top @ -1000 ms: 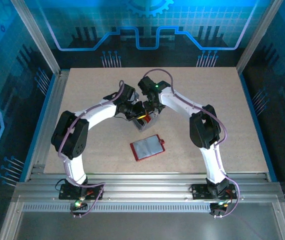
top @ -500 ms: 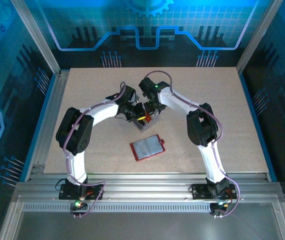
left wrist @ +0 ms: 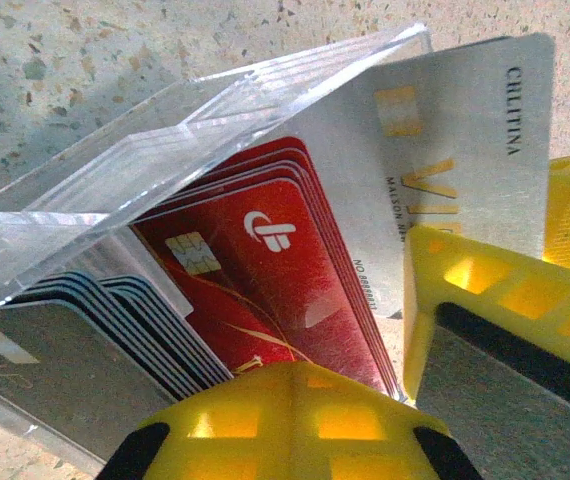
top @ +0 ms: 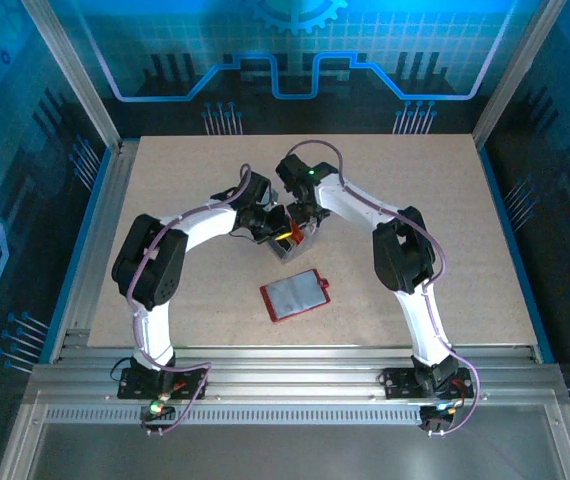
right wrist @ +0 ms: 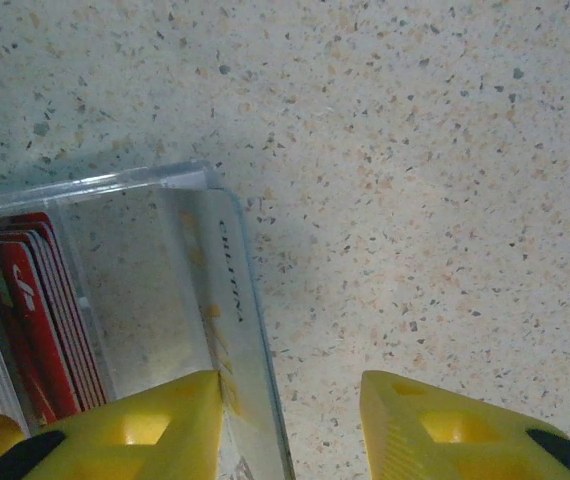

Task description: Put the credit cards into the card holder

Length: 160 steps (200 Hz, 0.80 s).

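Note:
The card holder (top: 295, 295) lies open on the table, red-rimmed with grey sleeves up, in front of both arms. Behind it stands a clear tray (top: 296, 246) holding the credit cards upright: dark cards (left wrist: 75, 340), red cards (left wrist: 255, 270) and one silver card (left wrist: 445, 150). My left gripper (left wrist: 300, 385) is shut, its yellow tip right at the lower edge of the red cards (right wrist: 25, 320). My right gripper (right wrist: 290, 400) is open astride the silver card (right wrist: 235, 330). That card rests against its left finger (right wrist: 155, 425), while the right finger (right wrist: 445, 420) stands apart over bare table.
The clear tray (left wrist: 165, 140) has low acrylic walls around the cards; its corner (right wrist: 200, 178) sits just ahead of the right fingers. Both wrists crowd together at the tray (top: 285, 225). Speckled tabletop (top: 445, 220) stretches to the right, bounded by metal frame rails.
The right gripper's jaws have narrowed a little around the silver card. The left arm's elbow shifted slightly rightward a second ago; its gripper stays shut at the tray.

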Each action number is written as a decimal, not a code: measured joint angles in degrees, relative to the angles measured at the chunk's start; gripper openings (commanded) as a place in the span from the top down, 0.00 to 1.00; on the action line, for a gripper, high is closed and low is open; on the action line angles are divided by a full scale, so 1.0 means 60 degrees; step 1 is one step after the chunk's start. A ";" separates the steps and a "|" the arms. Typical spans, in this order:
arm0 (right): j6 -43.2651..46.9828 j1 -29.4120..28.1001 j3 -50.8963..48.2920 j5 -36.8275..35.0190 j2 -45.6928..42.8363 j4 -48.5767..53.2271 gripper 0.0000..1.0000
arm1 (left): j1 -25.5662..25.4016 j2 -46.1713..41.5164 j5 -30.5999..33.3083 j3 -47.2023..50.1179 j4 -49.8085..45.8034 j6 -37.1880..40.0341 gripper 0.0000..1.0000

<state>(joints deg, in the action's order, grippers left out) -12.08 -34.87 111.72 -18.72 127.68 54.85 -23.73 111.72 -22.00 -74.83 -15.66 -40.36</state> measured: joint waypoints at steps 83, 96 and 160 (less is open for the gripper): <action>0.0135 -0.0051 0.0251 -0.0168 -0.0007 0.0164 0.62 | 0.0007 0.0000 -0.0004 0.0058 0.0117 0.0000 0.96; 0.0142 -0.0062 0.0277 -0.0189 -0.0007 0.0204 0.62 | 0.0011 0.0000 -0.0025 0.0062 0.0131 0.0000 0.96; 0.0317 -0.0142 0.0401 -0.0313 -0.0007 0.0306 0.73 | 0.0044 0.0000 -0.0069 0.0069 0.0135 0.0000 0.97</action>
<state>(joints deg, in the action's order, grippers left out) -10.17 -35.73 114.13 -20.60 127.63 56.69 -23.46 111.72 -22.41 -74.41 -14.85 -40.36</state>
